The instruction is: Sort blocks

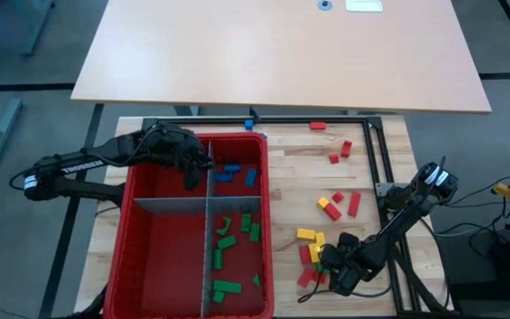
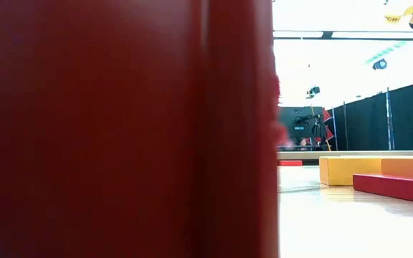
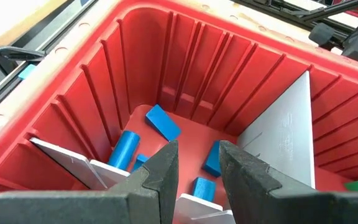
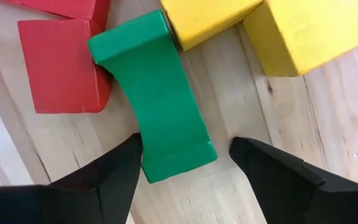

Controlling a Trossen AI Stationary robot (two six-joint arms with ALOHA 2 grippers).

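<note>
The red bin (image 1: 131,221) is split by grey dividers (image 1: 171,206). Blue blocks (image 3: 162,121) lie on the floor of its far right compartment and green blocks (image 1: 228,239) in its near right one. My left gripper (image 1: 193,177) hangs open over the far left compartment, beside the blue one (image 3: 197,158), nothing between its fingers. At the table's near right, my right gripper (image 1: 326,266) is open and low over the wood. Its fingers (image 4: 185,155) stand on either side of one end of a green block (image 4: 154,93) lying flat, with a red block (image 4: 58,65) and yellow blocks (image 4: 204,18) against its other end. My right gripper comes down on the green block from above, fingers across its near end (image 4: 179,155). One fingertip (image 4: 126,162) lies right beside the block's long side; whether it touches cannot be told. The other fingertip (image 4: 253,158) stands apart from it.
Loose red blocks (image 1: 354,204) and yellow blocks (image 1: 306,235) lie scattered on the wood to the right of the bin, more red ones (image 1: 342,151) farther back. A black frame rail (image 1: 379,159) runs along the right side. The low view is mostly filled by the bin wall (image 2: 120,129).
</note>
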